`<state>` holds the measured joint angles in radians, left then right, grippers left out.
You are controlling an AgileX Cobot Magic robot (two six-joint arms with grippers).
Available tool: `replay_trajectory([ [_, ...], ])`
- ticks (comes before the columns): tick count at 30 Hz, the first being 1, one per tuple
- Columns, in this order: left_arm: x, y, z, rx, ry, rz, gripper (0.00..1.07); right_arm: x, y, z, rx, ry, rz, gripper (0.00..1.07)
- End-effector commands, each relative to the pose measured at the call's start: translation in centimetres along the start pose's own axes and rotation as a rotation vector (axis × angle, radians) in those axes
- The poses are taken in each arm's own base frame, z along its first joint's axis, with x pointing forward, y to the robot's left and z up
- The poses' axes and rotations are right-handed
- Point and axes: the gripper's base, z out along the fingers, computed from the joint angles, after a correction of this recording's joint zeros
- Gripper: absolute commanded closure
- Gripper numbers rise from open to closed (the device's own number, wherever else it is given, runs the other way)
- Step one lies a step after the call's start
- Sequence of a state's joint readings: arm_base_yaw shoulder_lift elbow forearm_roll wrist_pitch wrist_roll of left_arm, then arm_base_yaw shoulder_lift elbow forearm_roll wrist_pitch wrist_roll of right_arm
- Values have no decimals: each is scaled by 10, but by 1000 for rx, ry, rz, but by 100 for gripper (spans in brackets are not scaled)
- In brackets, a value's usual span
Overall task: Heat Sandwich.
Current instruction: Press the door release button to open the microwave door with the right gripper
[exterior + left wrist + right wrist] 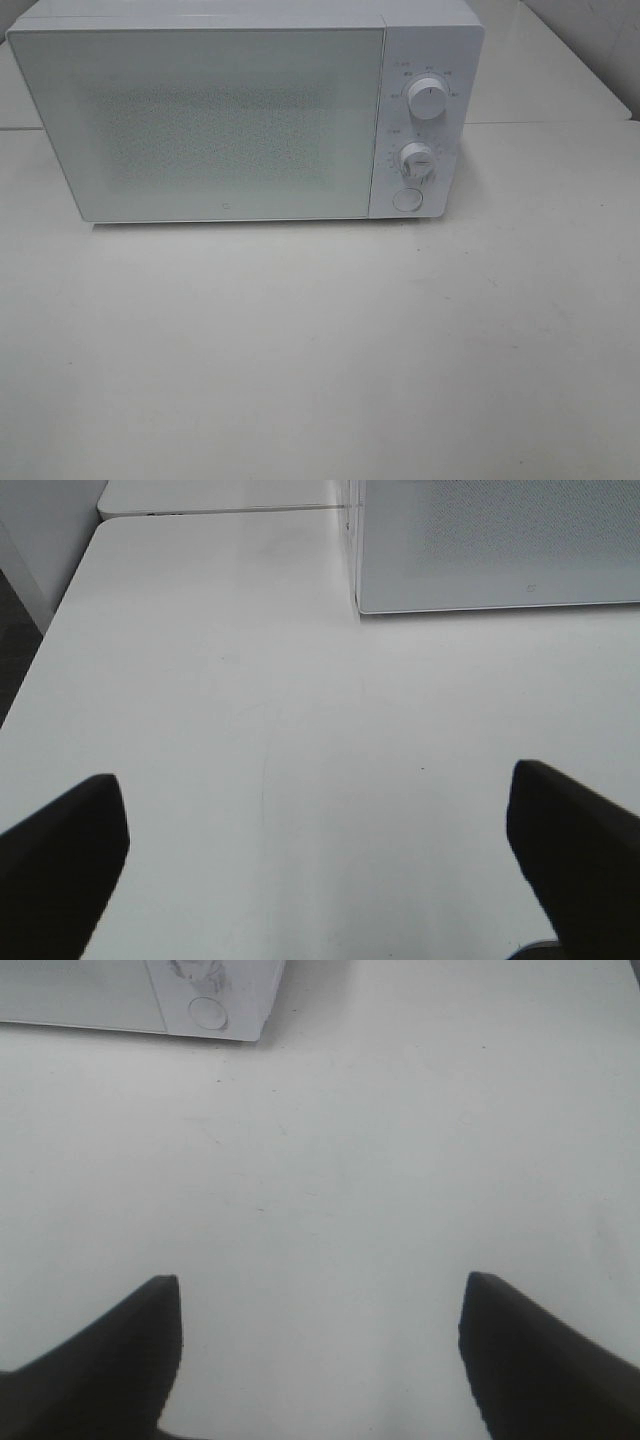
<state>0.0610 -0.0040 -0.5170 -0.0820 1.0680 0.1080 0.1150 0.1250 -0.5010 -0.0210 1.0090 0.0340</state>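
Observation:
A white microwave [230, 115] stands at the back of the table with its door shut. No sandwich shows in any view. My left gripper [315, 855] is open above bare table, with the microwave's front corner [480, 560] ahead of it and nothing between its dark fingers [60, 860]. Wide apart too are the jaws of my right gripper [320, 1350], which is open and empty; the microwave's round button [208, 1010] lies ahead of it. Neither arm appears in the exterior high view.
Two knobs [428, 100] [417, 160] and a round button [407, 199] sit on the microwave's right panel. The white table [320, 350] stretches in front of it. Its left edge [40, 650] drops off beside a dark floor.

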Motion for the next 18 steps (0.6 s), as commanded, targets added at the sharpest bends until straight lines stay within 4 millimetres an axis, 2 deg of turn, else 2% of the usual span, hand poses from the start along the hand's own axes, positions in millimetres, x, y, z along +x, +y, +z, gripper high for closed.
replay_trajectory([
  [1,2,-1,-3,8,-20,-3,9,5,0,-7,36,-71,31,32],
  [4,2,-1,-3,8,-20,-3,9,14,0,-19,63,-169,48,32],
  [18,0,-1,-1,9,-4,-4,9,13,0,-18,72,-165,49,34],
])
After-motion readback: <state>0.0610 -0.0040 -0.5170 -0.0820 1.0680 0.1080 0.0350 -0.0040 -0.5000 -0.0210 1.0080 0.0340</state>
